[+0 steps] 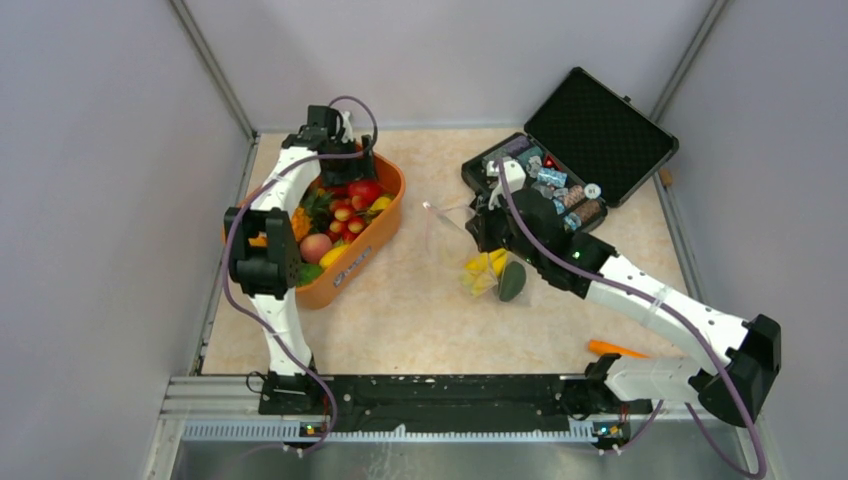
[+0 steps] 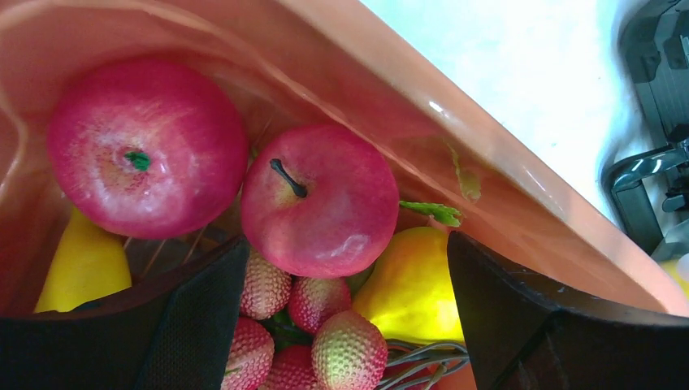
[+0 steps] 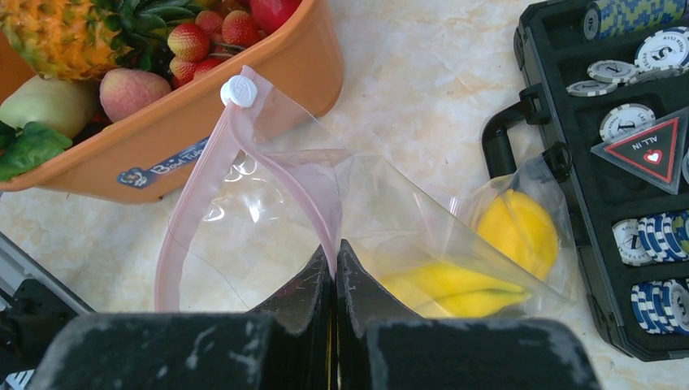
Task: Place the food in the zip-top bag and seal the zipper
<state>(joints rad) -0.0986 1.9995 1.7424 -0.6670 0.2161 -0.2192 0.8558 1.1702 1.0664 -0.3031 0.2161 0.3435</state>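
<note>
R claw: clenched on zipper edge of zip-top bag, holding the mouth raised for loading; yellow food inside, just right of tips. L claw: released, jaws straddling red apple in basket, prob. pre-grasp.

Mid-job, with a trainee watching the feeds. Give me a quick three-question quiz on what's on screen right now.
1. True or false: the right gripper has its jaws shut on the zipper edge of the zip-top bag.
2. In the left wrist view, what sits just beyond the open jaws of the left gripper? A) a red apple B) a bottle cap C) a spoon
3. Fill in: in the right wrist view, the food seen inside the bag is coloured ____.
Key: 1 true; 2 A; 3 yellow.
</note>
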